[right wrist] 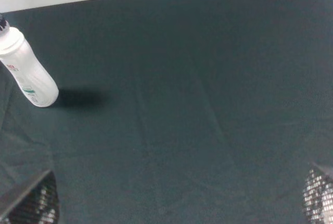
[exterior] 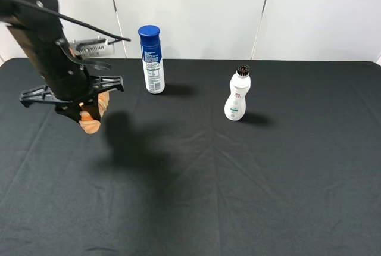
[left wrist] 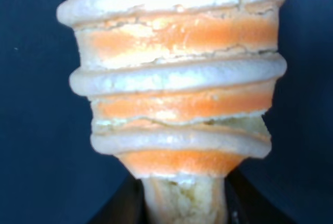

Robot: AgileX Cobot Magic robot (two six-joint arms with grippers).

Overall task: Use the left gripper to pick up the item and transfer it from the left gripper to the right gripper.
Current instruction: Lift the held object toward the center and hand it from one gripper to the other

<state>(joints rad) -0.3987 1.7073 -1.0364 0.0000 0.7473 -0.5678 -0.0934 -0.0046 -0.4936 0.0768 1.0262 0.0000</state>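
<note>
A: Where did we log the item (exterior: 91,126)?
B: In the left hand (exterior: 84,111), over the left side of the counter (exterior: 250,196). The hand was clamped on it. In the wrist view we saw one narrow end pinched between the two dark fingers (left wrist: 117,211), with the ridged peach and pale bands running away from the camera.
A: Touching the counter?
B: We judged not. From above, its shadow fell apart from it, to the right, on the black cloth. The lower tip of the item poked out below the hand.
A: And the right hand (right wrist: 174,203)?
B: We saw it only from its own wrist camera. The two fingertips sat at the frame corners, wide apart over bare cloth.
A: Other things we recorded?
B: A blue-capped can (exterior: 151,59) stood upright near the back edge, right of the left hand and farther back. A white bottle (exterior: 238,96) with a black cap stood upright, well right of the can. The right wrist view showed the bottle too, its shadow beside it.
A: Contact between can, bottle and item?
B: We noted all three apart.
</note>
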